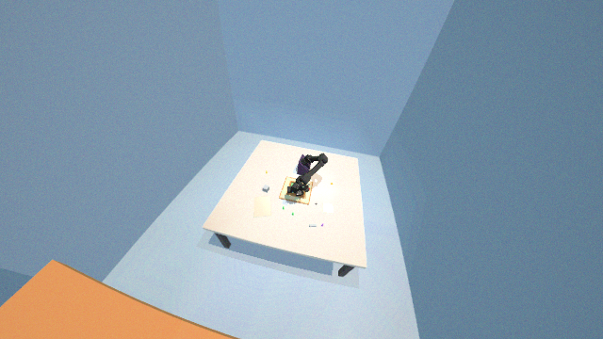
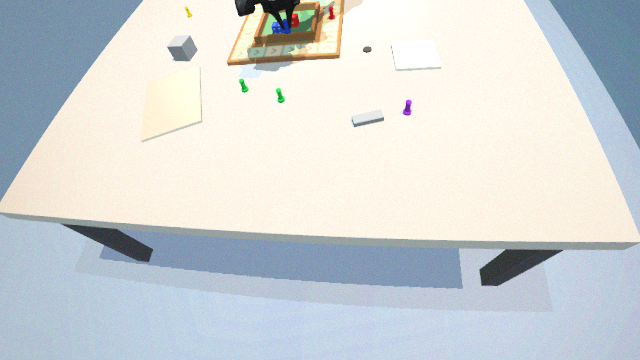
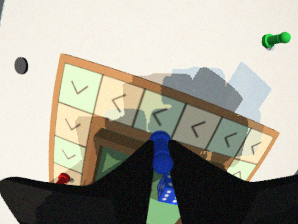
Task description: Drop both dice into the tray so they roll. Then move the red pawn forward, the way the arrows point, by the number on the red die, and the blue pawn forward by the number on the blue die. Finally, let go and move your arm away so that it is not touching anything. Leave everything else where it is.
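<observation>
My gripper (image 1: 297, 192) (image 2: 286, 25) (image 3: 160, 145) is shut on the blue pawn (image 2: 286, 28) (image 3: 162, 162) and holds it over the tray (image 2: 300, 38) (image 3: 117, 139) in the middle of the board (image 2: 327, 49) (image 3: 77, 90). The blue die (image 2: 276, 28) (image 3: 167, 191) lies in the tray, partly hidden by the fingers in the wrist view. The red die (image 2: 295, 20) lies in the tray behind the pawn. I cannot read either die's top face. The red pawn (image 2: 331, 13) (image 3: 64, 178) stands on the board's right-hand track in the exterior view.
Near the board are two green pawns (image 2: 243, 85) (image 2: 280, 95), a dark disc (image 2: 367, 49) (image 3: 21, 65) and a grey cube (image 2: 182, 48). Farther off are a purple pawn (image 2: 408, 107), a grey bar (image 2: 368, 118), a white square (image 2: 415, 55), a cream sheet (image 2: 172, 105) and a yellow pawn (image 2: 188, 12).
</observation>
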`<state>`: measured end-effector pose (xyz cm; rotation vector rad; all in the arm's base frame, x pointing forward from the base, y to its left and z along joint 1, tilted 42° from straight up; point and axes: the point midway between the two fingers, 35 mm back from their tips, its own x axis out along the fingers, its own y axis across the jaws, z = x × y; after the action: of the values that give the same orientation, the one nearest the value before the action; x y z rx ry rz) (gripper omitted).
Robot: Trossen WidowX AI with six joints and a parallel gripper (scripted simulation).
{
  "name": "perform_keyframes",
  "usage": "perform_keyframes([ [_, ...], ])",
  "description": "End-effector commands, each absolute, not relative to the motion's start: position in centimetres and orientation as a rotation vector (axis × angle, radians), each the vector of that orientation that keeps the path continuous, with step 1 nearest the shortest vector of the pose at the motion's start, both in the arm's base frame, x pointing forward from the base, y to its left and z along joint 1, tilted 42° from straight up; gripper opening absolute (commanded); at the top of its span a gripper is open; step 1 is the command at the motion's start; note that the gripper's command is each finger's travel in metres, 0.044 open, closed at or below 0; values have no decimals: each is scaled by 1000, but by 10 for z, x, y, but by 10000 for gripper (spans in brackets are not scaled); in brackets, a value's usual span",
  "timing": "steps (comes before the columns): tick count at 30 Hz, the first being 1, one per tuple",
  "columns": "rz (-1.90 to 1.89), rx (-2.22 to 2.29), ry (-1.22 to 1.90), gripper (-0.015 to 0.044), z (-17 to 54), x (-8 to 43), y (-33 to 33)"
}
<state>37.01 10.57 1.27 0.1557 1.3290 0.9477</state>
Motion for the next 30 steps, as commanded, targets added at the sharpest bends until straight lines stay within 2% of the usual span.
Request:
perform_keyframes([
  [1, 937, 168, 1322, 0, 11, 374, 109],
  [24, 939, 170, 1322, 0, -23, 371, 139],
  [30, 940, 157, 1310, 158, -18, 375, 137],
])
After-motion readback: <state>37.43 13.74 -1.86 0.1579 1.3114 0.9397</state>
